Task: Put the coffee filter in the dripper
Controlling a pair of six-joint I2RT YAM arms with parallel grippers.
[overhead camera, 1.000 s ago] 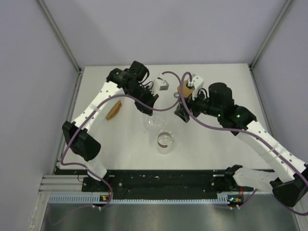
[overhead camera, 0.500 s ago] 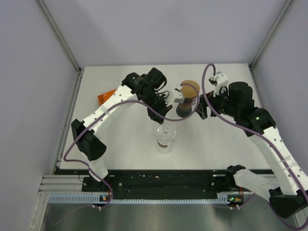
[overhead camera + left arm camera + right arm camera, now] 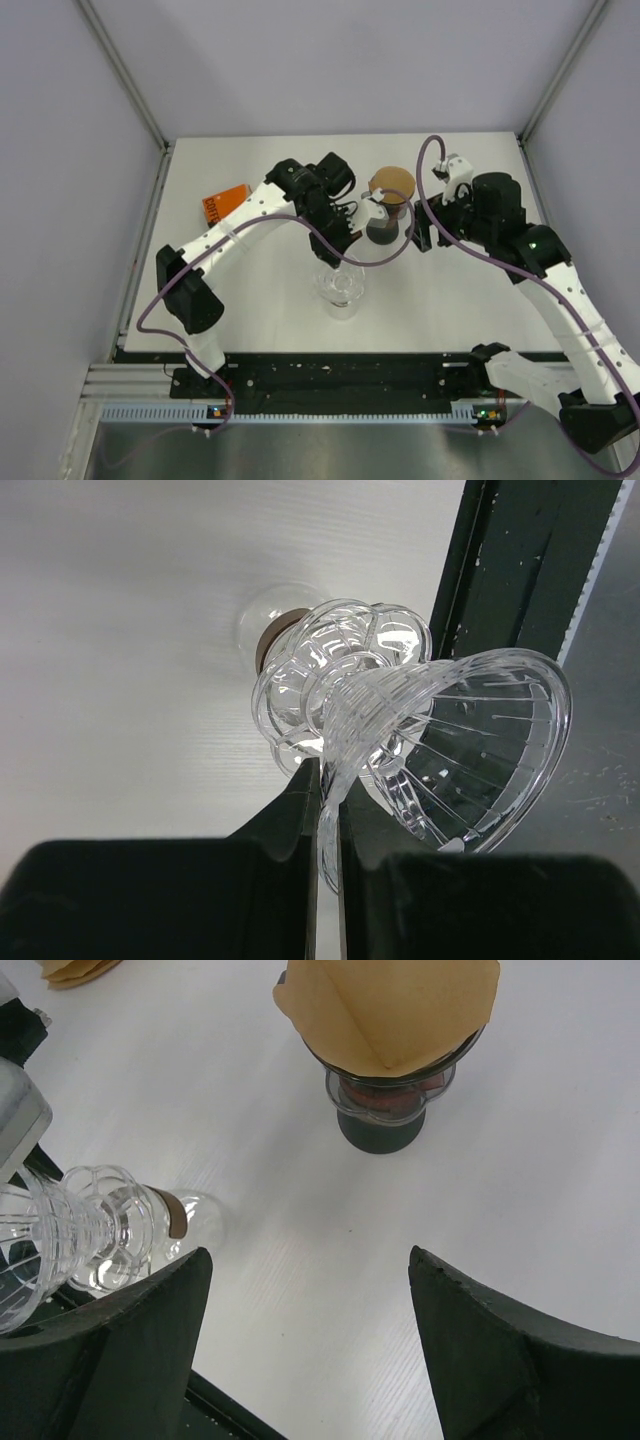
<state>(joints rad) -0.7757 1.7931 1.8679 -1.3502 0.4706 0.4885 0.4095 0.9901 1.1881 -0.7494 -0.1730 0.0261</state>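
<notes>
- The coffee filter [image 3: 385,1005], a brown paper cone, sits opened in a dark-footed holder [image 3: 380,1125] in the far half of the table [image 3: 250,300], midway between its side edges.
- The clear dripper [image 3: 480,740] hangs tilted above the glass carafe [image 3: 272,635], closer to the near edge.
- My left gripper [image 3: 327,780] is clenched on that dripper's rim.
- My right gripper [image 3: 310,1255] is spread wide, grasping nothing, beside the holder.

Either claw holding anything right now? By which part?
Left claw pinches the clear dripper by its rim; right claw is open, holding nothing.
</notes>
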